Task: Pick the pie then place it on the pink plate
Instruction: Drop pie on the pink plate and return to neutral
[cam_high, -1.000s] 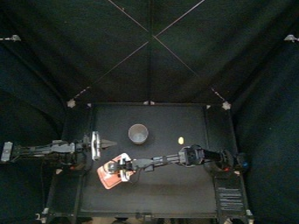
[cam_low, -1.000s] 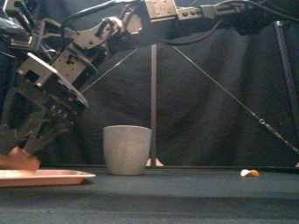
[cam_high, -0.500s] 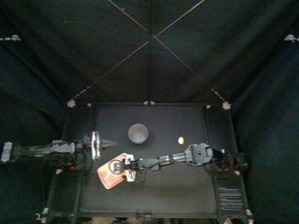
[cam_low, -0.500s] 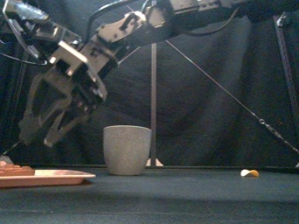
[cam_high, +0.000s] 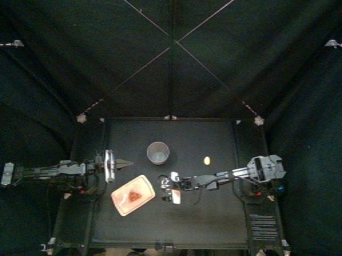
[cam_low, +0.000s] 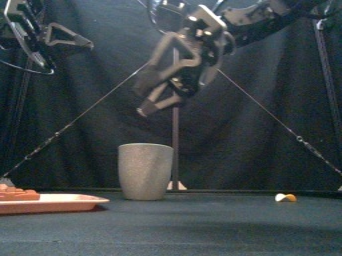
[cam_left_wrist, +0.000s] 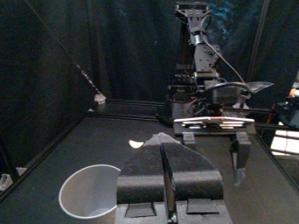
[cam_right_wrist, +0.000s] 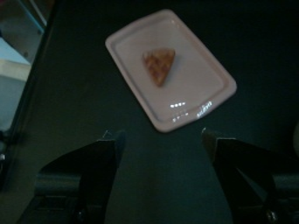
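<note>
A brown pie wedge (cam_high: 135, 194) (cam_right_wrist: 159, 63) lies on the pink plate (cam_high: 124, 204) (cam_right_wrist: 187, 96) at the table's front left. The pie (cam_low: 15, 192) sits near the middle of the plate (cam_low: 60, 202). My right gripper (cam_high: 168, 189) (cam_low: 156, 101) (cam_right_wrist: 163, 144) hangs open and empty, raised above the table just right of the plate. My left gripper (cam_high: 120, 163) (cam_left_wrist: 176, 150) rests shut at the left, behind the plate.
A tall grey speckled cup (cam_high: 159, 152) (cam_low: 144, 171) (cam_left_wrist: 84, 191) stands mid-table behind the plate. A small yellow toy (cam_high: 207, 160) (cam_low: 283, 198) lies to its right.
My right gripper let go of the pie on the plate, then rose and drew back to the right. The left arm stayed still.
</note>
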